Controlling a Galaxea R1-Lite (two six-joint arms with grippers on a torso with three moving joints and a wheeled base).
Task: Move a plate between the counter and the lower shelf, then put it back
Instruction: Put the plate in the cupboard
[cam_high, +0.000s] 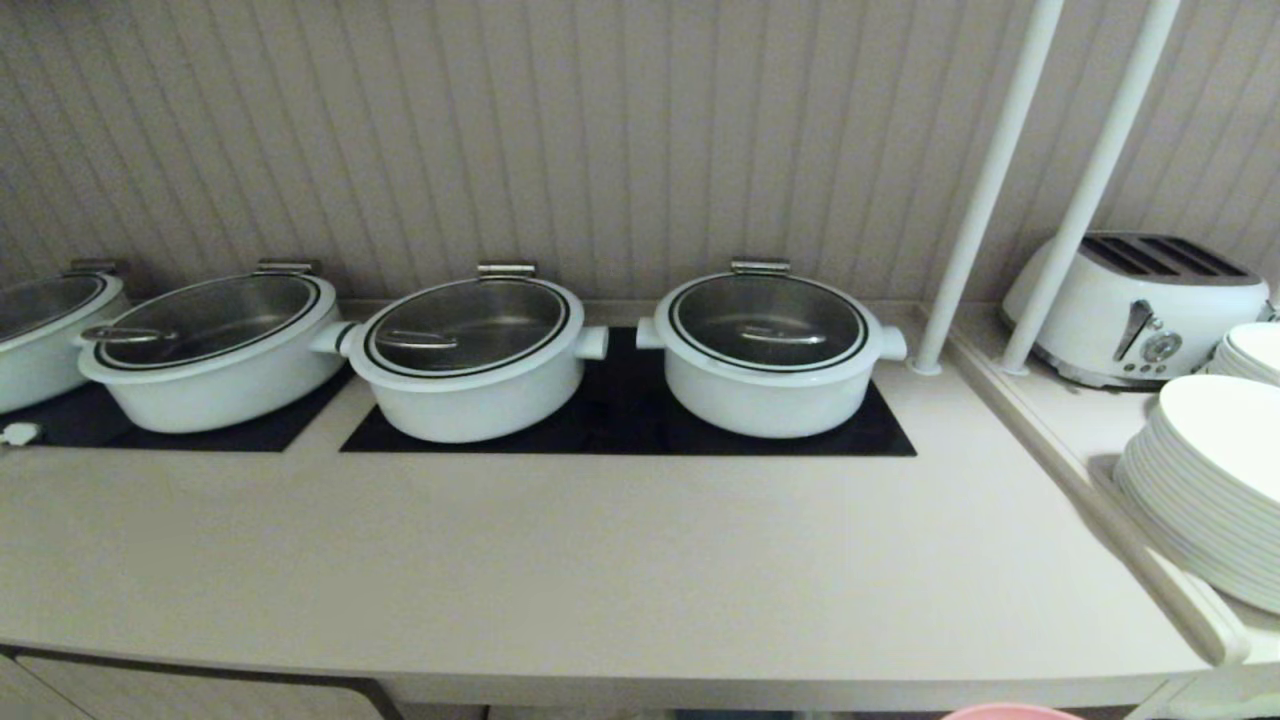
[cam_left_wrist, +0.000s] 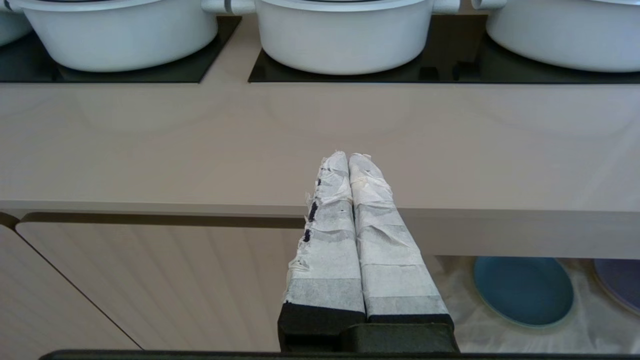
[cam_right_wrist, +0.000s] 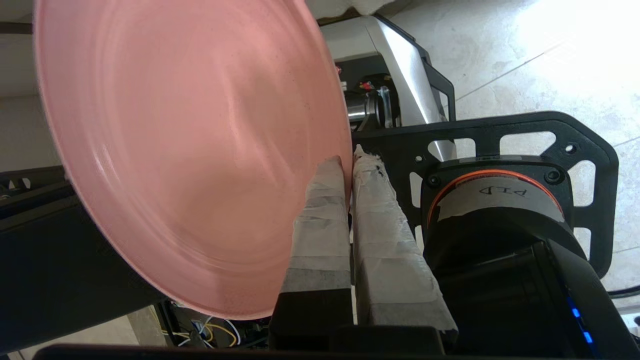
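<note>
The pink plate (cam_right_wrist: 190, 150) fills most of the right wrist view, held on edge with its rim pinched between the taped fingers of my right gripper (cam_right_wrist: 349, 162), which is shut on it. A sliver of that plate (cam_high: 1010, 712) shows at the bottom edge of the head view, below the counter's front edge. The beige counter (cam_high: 560, 570) stretches across the head view. My left gripper (cam_left_wrist: 348, 159) is shut on nothing, parked in front of the counter edge (cam_left_wrist: 500, 230). The lower shelf (cam_left_wrist: 465, 300) with its wrinkled white cloth shows beneath the counter.
Several white lidded pots (cam_high: 470, 355) stand on black panels (cam_high: 620, 420) at the back of the counter. A toaster (cam_high: 1140, 305) and stacked white plates (cam_high: 1210, 490) sit on the right side ledge. A blue plate (cam_left_wrist: 522, 290) and a purple one (cam_left_wrist: 620, 282) lie on the shelf cloth.
</note>
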